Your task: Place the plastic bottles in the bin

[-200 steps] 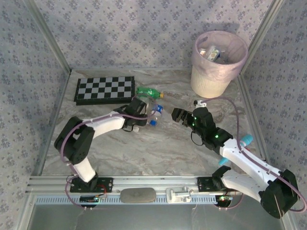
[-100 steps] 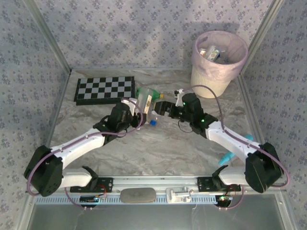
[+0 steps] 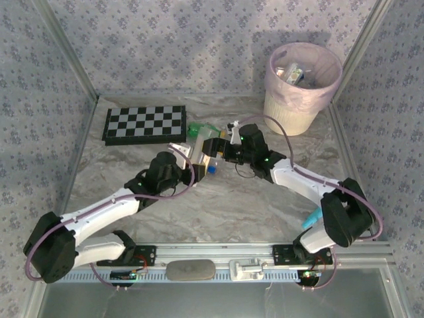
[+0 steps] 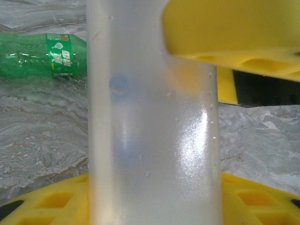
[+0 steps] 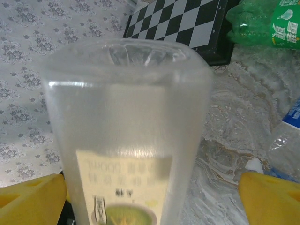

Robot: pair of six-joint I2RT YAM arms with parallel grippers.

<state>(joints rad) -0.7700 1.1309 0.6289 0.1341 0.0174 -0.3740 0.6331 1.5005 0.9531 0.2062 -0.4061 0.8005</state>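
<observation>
A frosted clear plastic bottle (image 3: 203, 146) with a cream label is held off the table, with my left gripper (image 3: 192, 156) shut on it. Seen by the left wrist, this bottle (image 4: 150, 131) fills the space between my yellow fingers (image 4: 42, 206). My right gripper (image 3: 214, 147) has reached it from the right. Its jaws stand open around the bottle (image 5: 126, 117), with a gap beside the right finger (image 5: 272, 197). A green bottle (image 3: 199, 127) lies behind on the table. A blue-capped clear bottle (image 3: 212, 169) lies below the grippers. The bin (image 3: 301, 99) stands at the back right with bottles inside.
A folded chessboard (image 3: 144, 124) lies at the back left, close to the green bottle (image 5: 267, 23). A teal marker-like object (image 3: 311, 218) sits by the right arm's base. Patterned walls close in the table on three sides.
My left arm lifted the frosted bottle up and a little toward the front. My right gripper swung left to it, and its jaws have narrowed a little around the bottle.
</observation>
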